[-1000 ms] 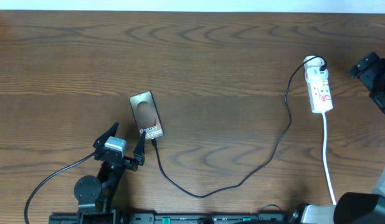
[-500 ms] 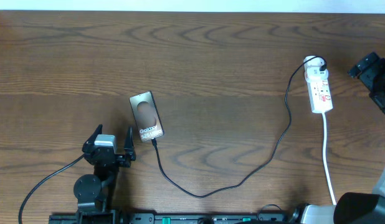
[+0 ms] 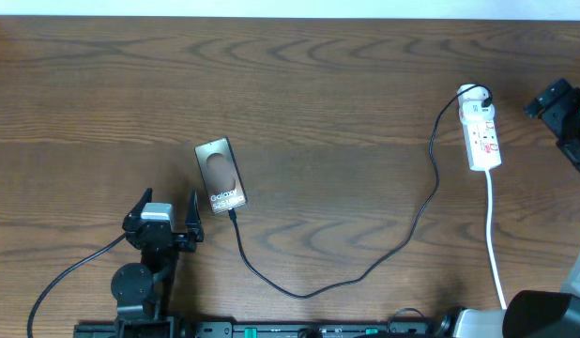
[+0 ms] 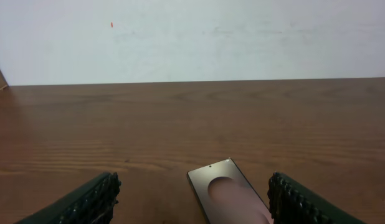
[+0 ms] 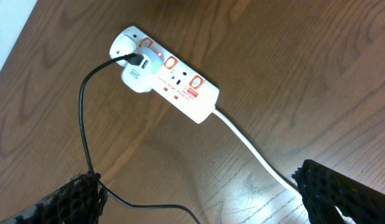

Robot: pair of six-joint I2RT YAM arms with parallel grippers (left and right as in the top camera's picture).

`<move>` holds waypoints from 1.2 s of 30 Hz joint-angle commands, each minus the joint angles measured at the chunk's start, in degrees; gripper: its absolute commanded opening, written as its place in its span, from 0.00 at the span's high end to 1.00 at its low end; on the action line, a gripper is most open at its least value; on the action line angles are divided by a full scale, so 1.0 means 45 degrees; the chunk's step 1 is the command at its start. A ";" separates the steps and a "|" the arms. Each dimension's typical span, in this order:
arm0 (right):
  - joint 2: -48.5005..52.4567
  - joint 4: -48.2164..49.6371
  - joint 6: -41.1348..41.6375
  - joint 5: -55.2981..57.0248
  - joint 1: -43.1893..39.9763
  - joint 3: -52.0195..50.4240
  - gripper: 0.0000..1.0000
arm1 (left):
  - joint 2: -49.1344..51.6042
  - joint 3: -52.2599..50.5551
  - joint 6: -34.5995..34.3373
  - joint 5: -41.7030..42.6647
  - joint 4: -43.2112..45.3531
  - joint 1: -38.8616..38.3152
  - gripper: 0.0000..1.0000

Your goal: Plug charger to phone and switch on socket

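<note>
Okay, the phone (image 3: 221, 175) lay flat on the wooden worktop (image 3: 328, 84), face up with its white lettering toward the robot's end, slightly skewed. The left tool (image 3: 168, 205) sat just to the phone's left and a bit nearer the robot, apart from it and not touching. Its fingers (image 4: 93, 199) were spread wide and gripped nothing; in the left wrist view the phone's far end showed between them, with a white wall (image 4: 192, 37) beyond. The charger (image 3: 365, 272) cable met the phone's near short edge with its plug tip. I could not tell how deep the tip was seated. From the phone the black cable looped toward the robot, then swept right and climbed to the white adapter (image 3: 473, 95). That adapter sat plugged into the far end of the socket (image 3: 483, 136), well to the right of the phone. The socket lay flat with small red marks along its face. Its white lead (image 3: 495, 235) ran back toward the robot. The right tool (image 5: 199, 186) was farther from the phone than the socket, off to the socket's right, released, fingers wide apart with nothing between them. It was not touching the socket.
</note>
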 commanded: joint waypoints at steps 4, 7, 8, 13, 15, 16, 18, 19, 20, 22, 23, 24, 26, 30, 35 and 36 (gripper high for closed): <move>-0.0136 0.0000 0.0136 0.0024 -0.0019 0.0073 0.01 | -0.0078 -0.0267 0.0126 -0.0214 -0.0398 -0.0029 0.22; -0.0136 0.0000 0.0136 0.0024 -0.0019 0.0068 0.01 | -0.0078 -0.0267 0.0126 -0.0214 -0.0403 -0.0029 0.22; -0.0136 0.0000 0.0136 0.0024 -0.0019 0.0068 0.01 | -0.0078 -0.0267 0.0126 -0.0214 -0.0398 -0.0029 0.22; -0.0136 0.0000 0.0136 0.0024 -0.0019 0.0068 0.01 | -0.0078 -0.0267 0.0126 -0.0214 -0.0403 -0.0029 0.22; -0.0136 0.0000 0.0136 0.0024 -0.0019 0.0068 0.01 | -0.0078 -0.0267 0.0126 -0.0214 -0.0403 -0.0029 0.22; -0.0136 0.0000 0.0136 0.0024 -0.0019 0.0068 0.01 | -0.0078 -0.0267 0.0126 -0.0214 -0.0403 -0.0029 0.22; -0.0136 0.0000 0.0136 0.0024 -0.0019 0.0068 0.01 | -0.0078 -0.0267 0.0126 -0.0214 -0.0403 -0.0029 0.22; -0.0136 0.0000 0.0136 0.0024 -0.0019 0.0068 0.01 | -0.0078 -0.0267 0.0126 -0.0214 -0.0398 -0.0029 0.22; -0.0136 0.0000 0.0136 0.0024 -0.0019 0.0068 0.01 | -0.0078 -0.0267 0.0126 -0.0214 -0.0398 -0.0029 0.22; -0.0136 0.0000 0.0136 0.0024 -0.0019 0.0073 0.01 | -0.0078 -0.0267 0.0126 -0.0214 -0.0403 -0.0029 0.22; -0.0136 0.0000 0.0136 0.0024 -0.0019 0.0068 0.01 | -0.0078 -0.0267 0.0126 -0.0214 -0.0403 -0.0029 0.22; -0.0136 0.0000 0.0136 0.0024 -0.0019 0.0068 0.01 | -0.0078 -0.0267 0.0126 -0.0214 -0.0398 -0.0029 0.22; -0.0136 0.0112 0.0126 0.0126 -0.0029 0.0068 0.01 | -0.0078 -0.0267 0.0126 -0.0214 -0.0403 -0.0029 0.22; -0.0194 0.1044 0.0189 0.0146 0.0160 -0.0019 0.01 | -0.0078 -0.0267 0.0126 -0.0214 -0.0398 -0.0029 0.22; -0.0758 0.2783 0.0180 0.0233 0.1345 -0.0748 0.01 | -0.0078 -0.0267 0.0126 -0.0214 -0.0403 -0.0029 0.21; -0.1166 0.3905 0.0097 0.0282 0.1914 -0.1394 0.01 | -0.0078 -0.0267 0.0126 -0.0214 -0.0403 -0.0029 0.22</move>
